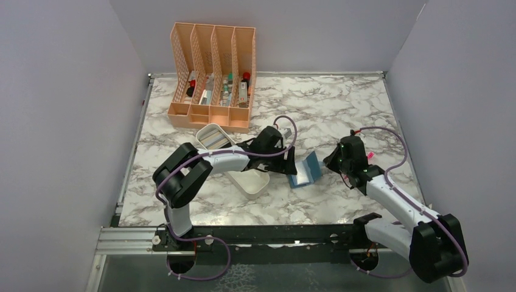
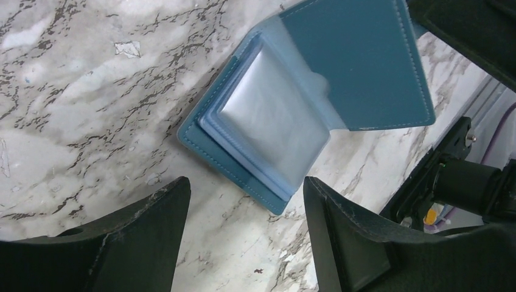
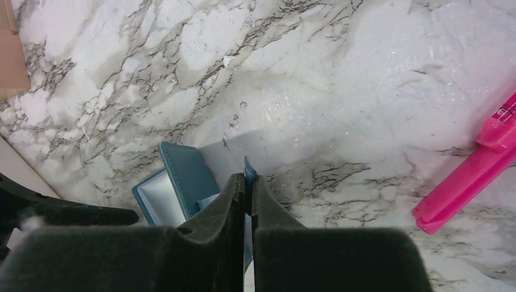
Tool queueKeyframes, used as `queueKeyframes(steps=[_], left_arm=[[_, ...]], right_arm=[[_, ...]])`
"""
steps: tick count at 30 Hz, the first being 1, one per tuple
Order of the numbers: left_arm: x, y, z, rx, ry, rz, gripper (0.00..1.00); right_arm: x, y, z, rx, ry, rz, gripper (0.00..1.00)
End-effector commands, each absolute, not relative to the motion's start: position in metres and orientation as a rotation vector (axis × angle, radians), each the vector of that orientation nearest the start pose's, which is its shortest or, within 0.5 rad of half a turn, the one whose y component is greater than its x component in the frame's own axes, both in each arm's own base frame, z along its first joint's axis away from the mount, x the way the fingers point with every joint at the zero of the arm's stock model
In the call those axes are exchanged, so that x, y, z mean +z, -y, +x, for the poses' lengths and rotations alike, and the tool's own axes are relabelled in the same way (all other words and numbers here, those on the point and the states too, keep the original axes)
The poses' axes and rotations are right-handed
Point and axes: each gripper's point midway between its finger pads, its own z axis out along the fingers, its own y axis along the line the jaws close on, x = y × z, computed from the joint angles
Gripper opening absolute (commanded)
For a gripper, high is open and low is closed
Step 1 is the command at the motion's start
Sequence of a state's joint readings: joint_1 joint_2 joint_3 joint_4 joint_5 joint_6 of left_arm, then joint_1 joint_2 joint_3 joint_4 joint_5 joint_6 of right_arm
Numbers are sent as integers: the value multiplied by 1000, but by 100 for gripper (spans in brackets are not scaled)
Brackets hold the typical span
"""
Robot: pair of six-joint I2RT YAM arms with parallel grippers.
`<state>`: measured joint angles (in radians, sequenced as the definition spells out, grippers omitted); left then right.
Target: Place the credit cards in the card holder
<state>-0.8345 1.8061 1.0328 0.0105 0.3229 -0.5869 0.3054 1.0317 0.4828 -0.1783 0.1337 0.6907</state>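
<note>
One card holder [image 1: 306, 170] lies open on the marble table [image 1: 341, 109], just right of the nearer white tray [image 1: 249, 182] of two. The left wrist view shows its pale blue-grey sleeves inside the teal cover, the left gripper [image 2: 244, 185] spread wide above them. The right wrist view shows the right gripper [image 3: 248, 182] pinched on a thin blue flap behind the raised cover. Pale credit cards [image 1: 214, 140] lie in the farther white tray [image 1: 201, 130], too small to count.

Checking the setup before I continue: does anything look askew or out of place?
Nothing spilled or damaged. The card holder is not lying flat: the shut right gripper pinches a thin blue flap behind its raised cover, with the open left gripper above it. A pink plastic piece shows beside the right gripper; what it is, I cannot tell.
</note>
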Motion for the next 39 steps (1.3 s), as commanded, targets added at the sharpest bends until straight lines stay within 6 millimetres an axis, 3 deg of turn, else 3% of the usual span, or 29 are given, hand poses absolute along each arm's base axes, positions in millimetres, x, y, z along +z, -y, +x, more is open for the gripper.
queueKeyframes(steps=[1, 16, 26, 33, 39], left_arm=[[48, 381, 244, -968, -2509, 477, 72], [46, 397, 250, -1008, -2489, 487, 70], [51, 407, 246, -1098, -2451, 524, 61], [62, 416, 242, -1192, -2399, 543, 43], [62, 420, 244, -1203, -2393, 540, 18]], right_arm=[[62, -76, 269, 284, -2267, 558, 5], [51, -70, 263, 249, -2298, 579, 4], [49, -66, 260, 229, -2299, 578, 5], [51, -79, 257, 317, -2315, 552, 6], [54, -84, 253, 354, -2330, 528, 13]])
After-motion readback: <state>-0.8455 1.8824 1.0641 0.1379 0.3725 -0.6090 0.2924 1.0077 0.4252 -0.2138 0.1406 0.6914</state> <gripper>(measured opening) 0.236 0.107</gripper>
